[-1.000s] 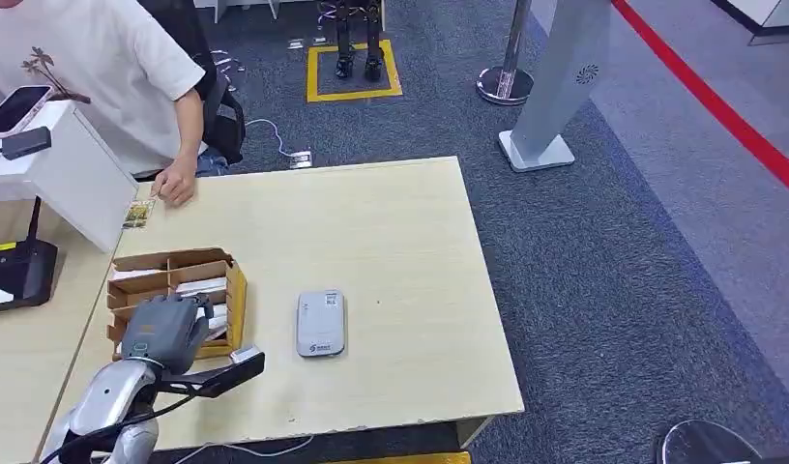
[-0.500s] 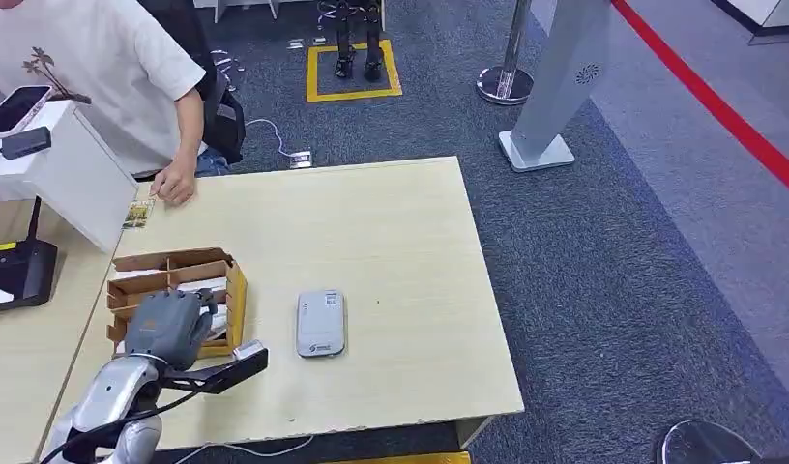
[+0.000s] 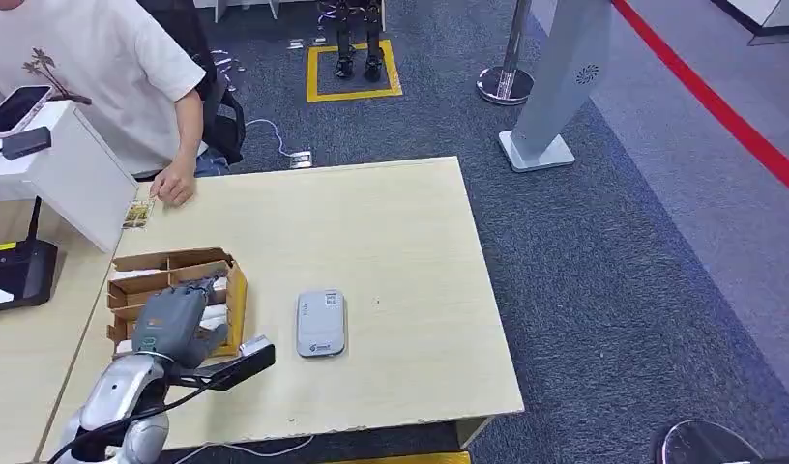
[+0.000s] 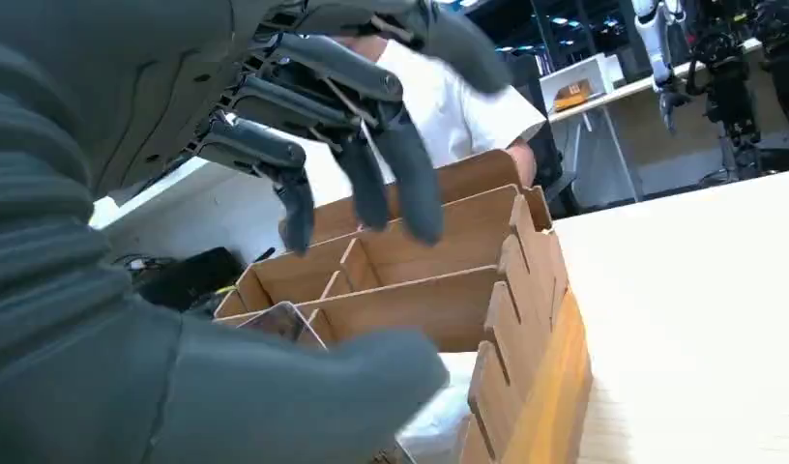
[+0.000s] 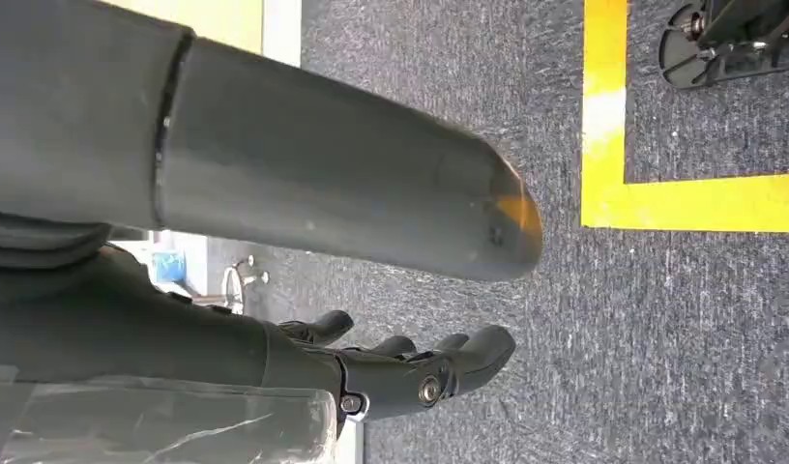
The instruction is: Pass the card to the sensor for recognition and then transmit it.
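Note:
My left hand (image 3: 175, 325) hovers over the near part of a brown cardboard card box (image 3: 238, 290) at the table's left side. In the left wrist view its fingers (image 4: 371, 184) are spread above the box's compartments (image 4: 420, 309) and the thumb (image 4: 304, 387) lies below, with nothing gripped. A card (image 4: 286, 322) stands on edge in the box between thumb and fingers. The grey card sensor (image 3: 320, 323) lies flat on the table to the right of the box. My right hand (image 5: 410, 372) hangs beside my body over the carpet, holding nothing.
A person in a white shirt sits at the table's far left, one hand (image 3: 175, 186) resting on the wood next to a small picture card (image 3: 137, 215). A white box (image 3: 72, 169) and a black router (image 3: 18, 271) stand left of the card box. The tabletop (image 3: 400, 232) spreads right of the sensor.
My left hand has edged slightly forward and to the right over the card box. The sensor and the person have not moved.

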Controlling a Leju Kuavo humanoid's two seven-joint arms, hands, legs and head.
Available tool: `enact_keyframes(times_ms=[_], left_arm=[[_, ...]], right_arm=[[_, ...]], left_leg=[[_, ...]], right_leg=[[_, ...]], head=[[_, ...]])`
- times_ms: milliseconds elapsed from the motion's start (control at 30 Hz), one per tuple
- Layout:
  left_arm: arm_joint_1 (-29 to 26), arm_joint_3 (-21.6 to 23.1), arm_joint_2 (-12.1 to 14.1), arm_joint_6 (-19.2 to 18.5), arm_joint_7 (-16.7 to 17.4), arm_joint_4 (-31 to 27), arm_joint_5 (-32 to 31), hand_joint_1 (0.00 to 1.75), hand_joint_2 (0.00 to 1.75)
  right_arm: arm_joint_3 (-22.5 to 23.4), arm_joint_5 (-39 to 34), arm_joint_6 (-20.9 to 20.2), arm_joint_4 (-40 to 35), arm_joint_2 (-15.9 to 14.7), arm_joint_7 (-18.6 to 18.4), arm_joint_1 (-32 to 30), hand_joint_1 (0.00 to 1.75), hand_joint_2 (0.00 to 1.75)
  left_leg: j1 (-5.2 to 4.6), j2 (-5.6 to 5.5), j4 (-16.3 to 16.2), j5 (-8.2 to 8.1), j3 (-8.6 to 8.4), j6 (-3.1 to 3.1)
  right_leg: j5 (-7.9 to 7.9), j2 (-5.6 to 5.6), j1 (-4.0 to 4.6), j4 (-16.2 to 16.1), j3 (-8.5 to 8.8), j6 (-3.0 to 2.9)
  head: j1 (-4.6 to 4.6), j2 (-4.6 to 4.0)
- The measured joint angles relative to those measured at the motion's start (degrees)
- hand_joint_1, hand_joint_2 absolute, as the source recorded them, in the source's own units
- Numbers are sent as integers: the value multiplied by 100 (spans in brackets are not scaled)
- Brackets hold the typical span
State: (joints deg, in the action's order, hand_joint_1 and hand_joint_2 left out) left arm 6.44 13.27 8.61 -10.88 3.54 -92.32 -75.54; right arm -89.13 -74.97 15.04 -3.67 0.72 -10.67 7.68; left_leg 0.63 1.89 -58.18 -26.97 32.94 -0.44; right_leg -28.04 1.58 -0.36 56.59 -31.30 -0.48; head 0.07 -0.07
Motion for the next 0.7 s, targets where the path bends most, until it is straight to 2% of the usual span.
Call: enact_keyframes(times_ms=[433,700], left_arm=[[32,0,-68,44,-13,-2,-30,0,175],[-161,0,94,-50,46,-160,-103,0,175]], right_arm=[[0,-35,-2,-7,0,-2,-1,0,0],[0,-127,0,-7,0,-22,-6,0,0]], left_leg=[[0,0,0,0,0,0],[0,-1,1,0,1,0]], right_leg=[[0,0,0,0,1,0],[0,0,0,1,1,0]], head=[[0,0],[0,0]])
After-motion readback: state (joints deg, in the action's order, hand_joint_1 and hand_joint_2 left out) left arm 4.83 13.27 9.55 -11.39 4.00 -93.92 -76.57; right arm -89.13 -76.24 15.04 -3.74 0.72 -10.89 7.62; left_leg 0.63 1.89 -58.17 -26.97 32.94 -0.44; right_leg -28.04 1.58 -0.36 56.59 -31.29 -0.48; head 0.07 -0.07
